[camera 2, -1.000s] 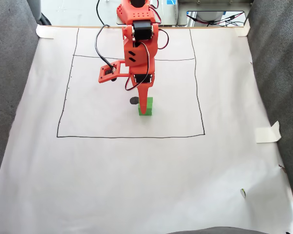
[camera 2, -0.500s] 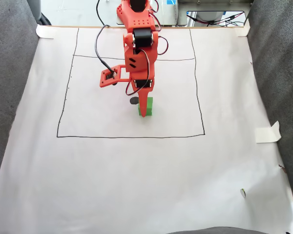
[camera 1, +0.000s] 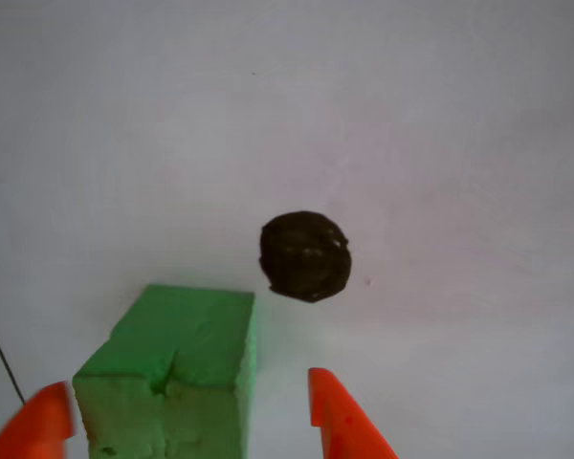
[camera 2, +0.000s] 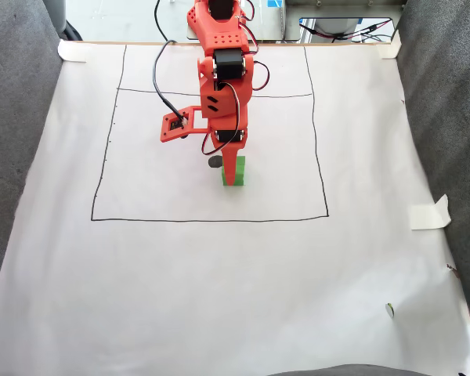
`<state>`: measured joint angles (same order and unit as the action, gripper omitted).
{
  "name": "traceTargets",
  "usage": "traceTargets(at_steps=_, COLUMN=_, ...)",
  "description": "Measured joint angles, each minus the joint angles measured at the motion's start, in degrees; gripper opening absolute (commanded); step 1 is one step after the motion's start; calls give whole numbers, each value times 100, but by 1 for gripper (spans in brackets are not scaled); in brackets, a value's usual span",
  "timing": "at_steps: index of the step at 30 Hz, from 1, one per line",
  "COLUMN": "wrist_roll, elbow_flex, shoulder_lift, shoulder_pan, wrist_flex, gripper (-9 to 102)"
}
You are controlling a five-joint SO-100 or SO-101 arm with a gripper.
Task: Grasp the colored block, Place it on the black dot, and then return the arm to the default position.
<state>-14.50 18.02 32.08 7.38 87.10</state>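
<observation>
In the close other view, a small bright green foam-like cube (camera 1: 172, 382) with a dented seam down its near face sits on plain white paper (camera 1: 440, 115), between the two pointed bright orange plastic fingers of the gripper (camera 1: 196, 421). The left finger tip (camera 1: 40, 421) lies just beside the cube's lower left corner and may be touching it, though that edge is too blurred to be sure; the right finger tip (camera 1: 340, 416) stands clear of the cube with a strip of paper showing between them. So the jaws are spread wider than the cube and have no hold on it. A small round matte black dot (camera 1: 305, 256) with a rough painted surface lies on the paper just up and to the right of the cube, near it but apart. In the fixed view the orange arm (camera 2: 223, 78) reaches down from the top edge into a hand-drawn black square outline (camera 2: 211, 220) on the white sheet, its gripper (camera 2: 232, 168) lowered over the green cube (camera 2: 235, 174), with the black dot (camera 2: 215, 162) just to the cube's left. Black and red cables (camera 2: 166, 86) loop along the arm.
</observation>
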Motion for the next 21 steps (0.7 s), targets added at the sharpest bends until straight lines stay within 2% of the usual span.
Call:
traceTargets(at_steps=10, wrist_roll=0, elbow_flex=0, shoulder_lift=-105, shoulder_pan=-35, wrist_flex=-149, gripper=17)
traceTargets(at_steps=12, wrist_roll=18, elbow_flex=0, shoulder_lift=-105, shoulder_pan=-62, wrist_flex=-158, gripper=11)
traceTargets(at_steps=14, wrist_roll=26, elbow_flex=0, shoulder_lift=-105, shoulder_pan=-79, wrist_flex=-158, gripper=0)
traceTargets(at_steps=21, wrist_roll=26, elbow_flex=0, shoulder_lift=-105, shoulder_pan=-114, wrist_flex=-220, gripper=0)
